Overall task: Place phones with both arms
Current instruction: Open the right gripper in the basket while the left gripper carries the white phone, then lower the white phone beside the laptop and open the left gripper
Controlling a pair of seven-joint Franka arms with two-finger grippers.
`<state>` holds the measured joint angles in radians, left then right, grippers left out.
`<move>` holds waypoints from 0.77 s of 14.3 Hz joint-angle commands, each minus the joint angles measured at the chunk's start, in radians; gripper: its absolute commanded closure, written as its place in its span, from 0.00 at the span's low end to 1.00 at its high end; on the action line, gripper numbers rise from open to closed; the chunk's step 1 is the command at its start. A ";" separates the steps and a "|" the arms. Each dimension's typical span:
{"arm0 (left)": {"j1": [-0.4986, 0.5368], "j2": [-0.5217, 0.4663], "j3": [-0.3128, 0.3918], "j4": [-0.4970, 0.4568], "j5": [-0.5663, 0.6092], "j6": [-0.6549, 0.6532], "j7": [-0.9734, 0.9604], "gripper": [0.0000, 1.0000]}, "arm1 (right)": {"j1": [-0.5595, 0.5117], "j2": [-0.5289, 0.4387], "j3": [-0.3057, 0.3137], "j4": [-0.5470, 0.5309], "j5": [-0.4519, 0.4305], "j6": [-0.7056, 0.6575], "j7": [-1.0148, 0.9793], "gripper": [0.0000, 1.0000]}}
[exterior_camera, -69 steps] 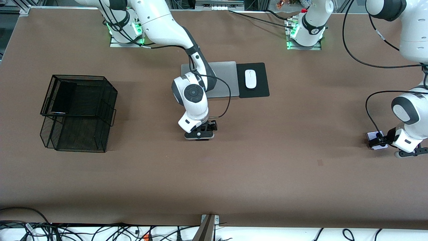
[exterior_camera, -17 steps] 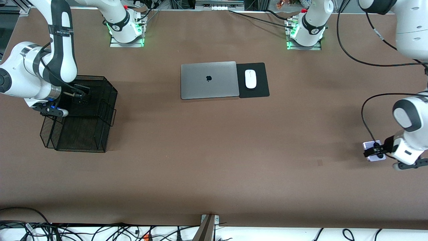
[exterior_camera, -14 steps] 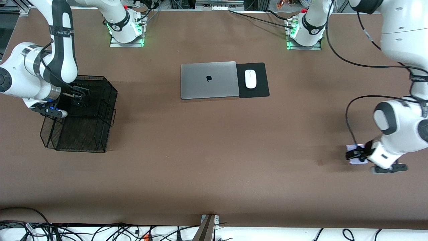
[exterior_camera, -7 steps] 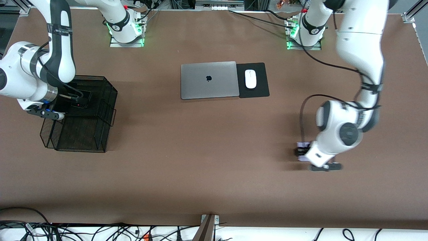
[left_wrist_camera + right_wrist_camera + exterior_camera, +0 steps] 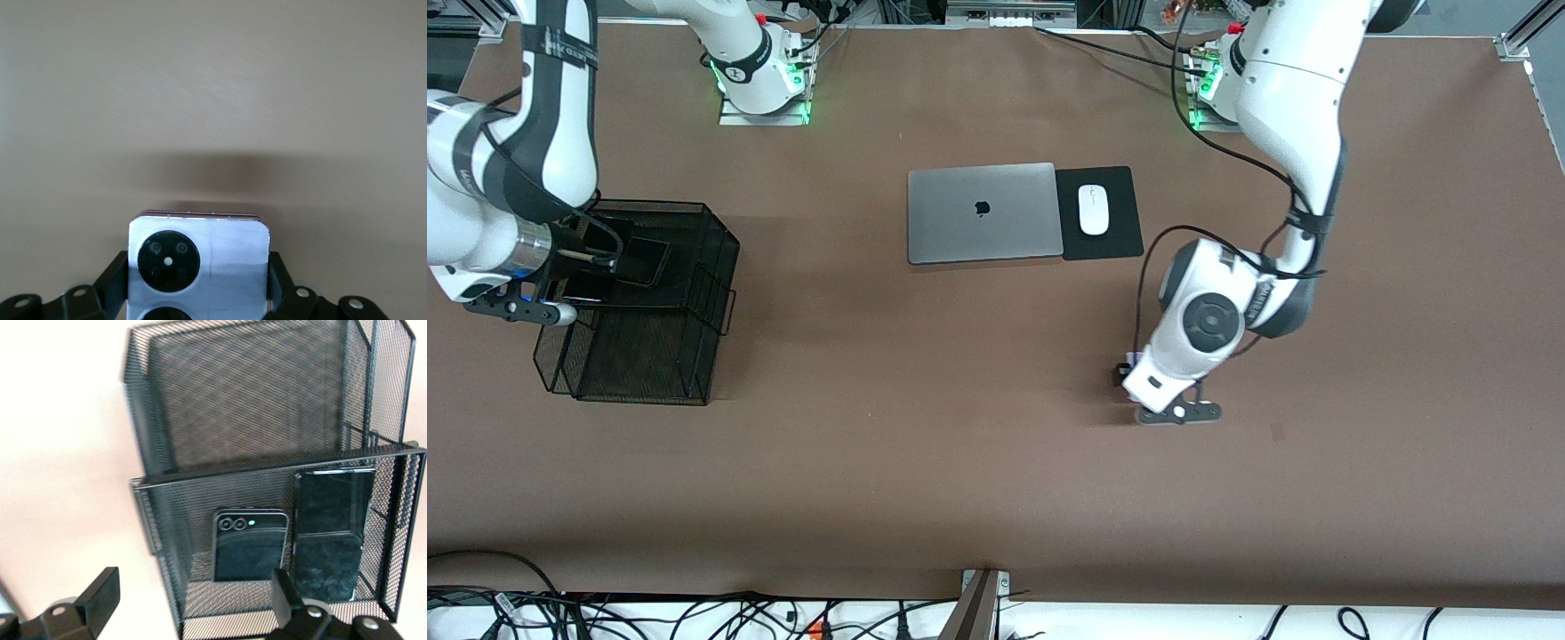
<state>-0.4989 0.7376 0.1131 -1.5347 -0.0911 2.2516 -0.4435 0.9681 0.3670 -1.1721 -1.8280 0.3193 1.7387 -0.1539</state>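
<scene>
My right gripper [image 5: 591, 267] is open and empty over the upper tier of the black mesh tray [image 5: 725, 236]. In the right wrist view the small squarish black phone [image 5: 250, 545] and the long thin black phone [image 5: 333, 530] lie side by side in that tier [image 5: 267, 463], and my right gripper [image 5: 193, 600] stands wide open above the tray's rim. The small black phone [image 5: 643, 260] also shows in the front view. My left gripper [image 5: 1125, 369] is shut on the lavender-white phone [image 5: 220, 260] and holds it over bare table near the middle; a fingertip [image 5: 277, 280] presses its side.
A shut silver laptop [image 5: 983, 212] and a white mouse [image 5: 1093, 210] on a black pad [image 5: 1120, 240] lie farther from the front camera than the left gripper. The tray's lower tier [image 5: 631, 356] holds nothing that I can see.
The left arm has swept the lavender-white phone from its own end of the table toward the middle. The right gripper has let go of the small black phone in the tray and drawn back.
</scene>
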 commanded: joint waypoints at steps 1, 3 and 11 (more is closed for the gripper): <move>-0.116 0.035 0.017 0.094 0.021 -0.026 -0.122 0.61 | 0.001 0.000 0.003 0.113 0.055 -0.108 0.017 0.01; -0.171 0.078 0.016 0.149 0.016 -0.023 -0.170 0.61 | 0.003 -0.002 0.031 0.139 0.102 -0.116 0.075 0.01; -0.308 0.296 0.017 0.445 0.014 -0.015 -0.259 0.62 | -0.002 0.001 0.169 0.283 0.129 -0.180 0.386 0.01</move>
<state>-0.7845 0.9376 0.1143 -1.2442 -0.0911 2.2539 -0.6681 0.9795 0.3697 -1.0017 -1.5772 0.4316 1.5953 0.2071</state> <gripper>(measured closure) 0.154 0.004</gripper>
